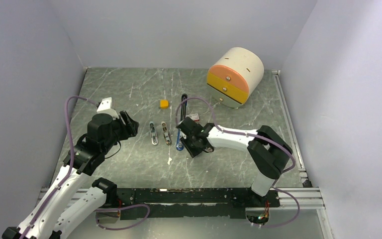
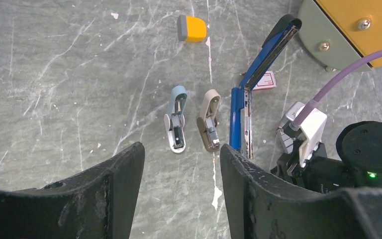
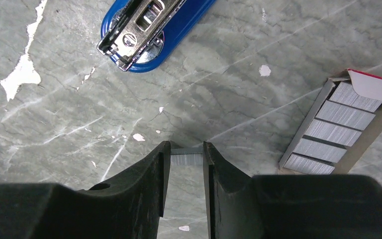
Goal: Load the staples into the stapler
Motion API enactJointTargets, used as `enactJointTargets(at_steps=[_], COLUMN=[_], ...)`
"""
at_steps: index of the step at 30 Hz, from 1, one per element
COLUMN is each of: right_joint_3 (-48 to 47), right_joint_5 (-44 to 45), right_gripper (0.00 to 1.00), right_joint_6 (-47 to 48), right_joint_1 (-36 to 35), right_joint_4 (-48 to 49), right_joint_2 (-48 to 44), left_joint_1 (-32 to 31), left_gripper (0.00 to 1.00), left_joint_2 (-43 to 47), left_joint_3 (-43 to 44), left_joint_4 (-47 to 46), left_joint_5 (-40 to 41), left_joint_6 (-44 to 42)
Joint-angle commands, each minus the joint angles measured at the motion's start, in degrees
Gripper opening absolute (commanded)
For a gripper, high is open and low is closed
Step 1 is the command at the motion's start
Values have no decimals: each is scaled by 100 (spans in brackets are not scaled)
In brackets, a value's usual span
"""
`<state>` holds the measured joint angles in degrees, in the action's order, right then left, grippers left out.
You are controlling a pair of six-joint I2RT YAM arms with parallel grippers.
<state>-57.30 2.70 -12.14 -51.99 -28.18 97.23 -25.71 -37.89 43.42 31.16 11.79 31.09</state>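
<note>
1. Top view: the right hand (image 1: 191,141) sits just beside the opened blue stapler (image 1: 183,102). The left hand (image 1: 128,124) waits well apart.
2. Left wrist: its fingers stand apart, empty. The stapler's channel looks narrow.
3. Right wrist: the right hand pinches a strip of staples (image 3: 186,158) at its fingertips, near the staple box (image 3: 373,133). Such a shallow grip may let the strip tilt, slip or miss the channel.
</note>
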Motion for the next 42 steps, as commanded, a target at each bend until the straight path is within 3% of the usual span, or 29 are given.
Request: enactJointTargets(at_steps=[1,7,11,18,32,42], right_joint_3=[-200,-267,-264,-142,-283,-36], right_joint_5=[-7,91,547,1426,1524,1040], right_gripper=[35,49,53,47,44,43], right_joint_6=[132,-158,-893,-2429,-2592,-2404], right_joint_1=[-41,-46,-48,-51,-233,-250], right_joint_4=[-131,-127,-97,-245,-541,-555], right_joint_2=[89,-7,-234,-250,192,142], left_joint_1=[-13,-10,-10,-10,-13,-13], left_gripper=[62,62,62,63,63,63], left_joint_2=[27,1,-8,-17,9,-96], left_joint_3=[-44,-44,-36,-53,-44,-40], left_joint_4=[-48,-68,-67,-101,-88,-365], left_joint_5=[12,0,-2,-47,-70,-206], left_joint_6=[11,11,6,12,-7,74])
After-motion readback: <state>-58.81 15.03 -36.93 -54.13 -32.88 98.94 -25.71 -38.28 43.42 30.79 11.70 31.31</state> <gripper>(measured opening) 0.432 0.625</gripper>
